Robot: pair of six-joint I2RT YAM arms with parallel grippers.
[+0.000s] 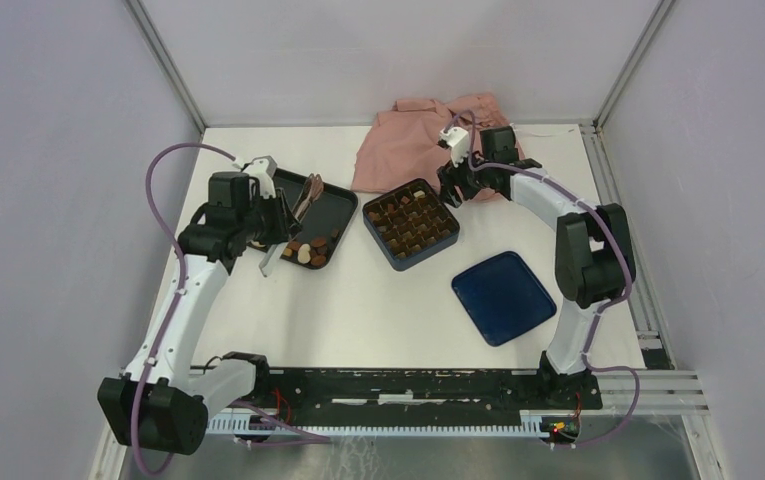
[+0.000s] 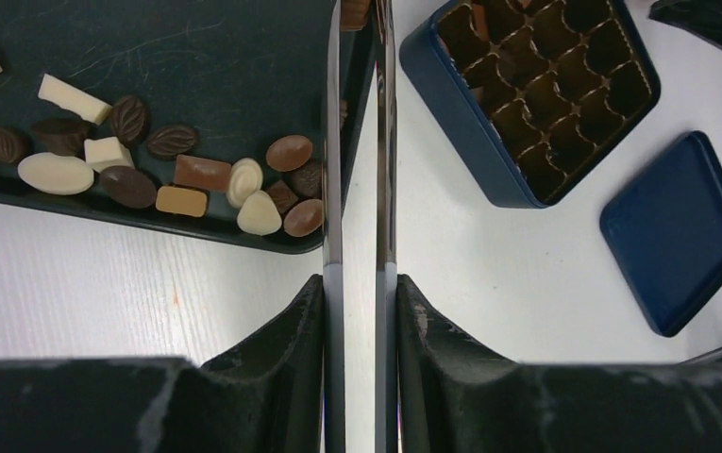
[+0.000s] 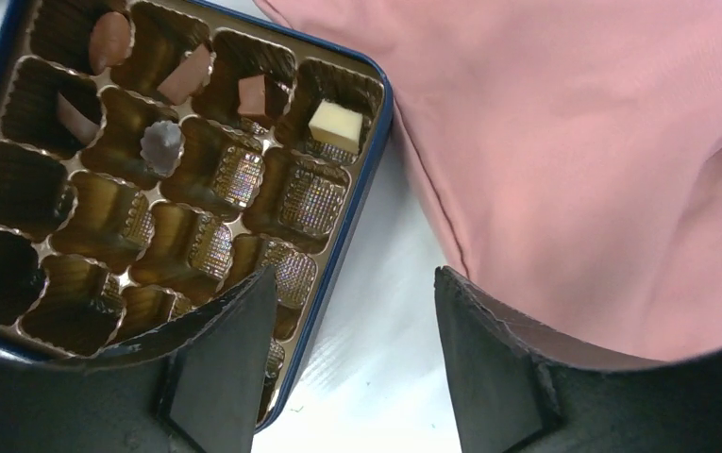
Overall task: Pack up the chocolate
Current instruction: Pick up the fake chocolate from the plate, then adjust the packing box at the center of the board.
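On the white counter (image 1: 378,300), a black tray (image 1: 343,200) sits at about 10 o'clock from the middle. Loose chocolates (image 1: 308,250) are bunched at its 6 o'clock end. In the left wrist view they are dark brown, tan and cream pieces (image 2: 177,175), ovals, blocks and a swirl, lying along one edge of the tray (image 2: 196,57).

The left claw (image 1: 283,215) is at the tray's 9 o'clock side. Its claw (image 2: 359,283) is narrow and clamped on a pair of metal tongs (image 2: 333,142). The two blades of the tongs run side by side, away from the fingers and past the tray's corner.

Just off the tray at 3 o'clock stands a dark blue box (image 1: 428,252) with a gold gridded insert. Some cells hold pieces and many are bare. In the right wrist view a cream square (image 3: 335,125) fills one corner cell, and brown pieces sit in the cells along that row.

The right claw (image 1: 458,185) hangs at the box's 1 o'clock corner. Its claw (image 3: 355,283) is wide with nothing between the fingers. One finger is over the box rim (image 3: 338,236) and the other is over the edge of a pink cloth (image 3: 574,142).

The cloth (image 1: 398,140) lies crumpled at 12 o'clock. The blue lid (image 1: 503,297) lies flat at 4 o'clock, apart from the box.
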